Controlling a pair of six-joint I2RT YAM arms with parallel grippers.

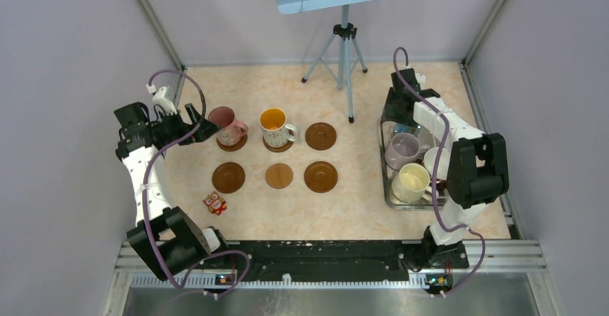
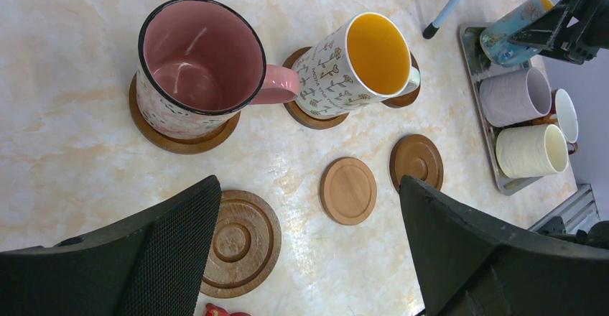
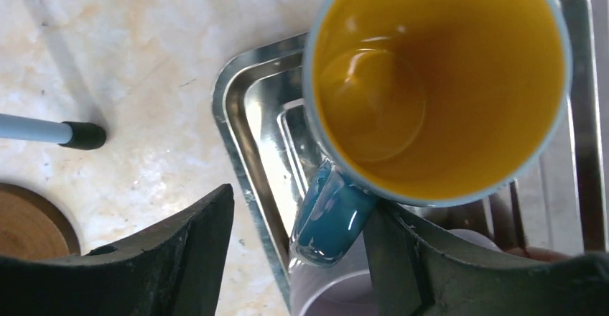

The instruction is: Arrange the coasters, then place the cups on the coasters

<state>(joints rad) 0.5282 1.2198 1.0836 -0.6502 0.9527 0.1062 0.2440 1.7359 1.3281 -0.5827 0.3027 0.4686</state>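
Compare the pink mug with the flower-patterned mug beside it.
The pink mug is pink inside with a dark rim; the flower-patterned mug is orange inside with a pale rim. The pink mug's outside is speckled pink; the flower-patterned mug's is white with drawn flowers. The pink mug stands at the left end of the far row, the flower-patterned mug in its middle. Both are upright, empty, each on a dark coaster.

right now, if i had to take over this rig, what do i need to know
Grippers: left gripper has its fingers open and empty, near the pink mug. The right gripper has its fingers apart astride the blue mug handle at the tray, not clamped.
Done: six coasters laid in two rows; pink mug and patterned mug each sit on one.
Left: blue mug, lavender mug, cream mug and red mug go onto the four bare coasters.
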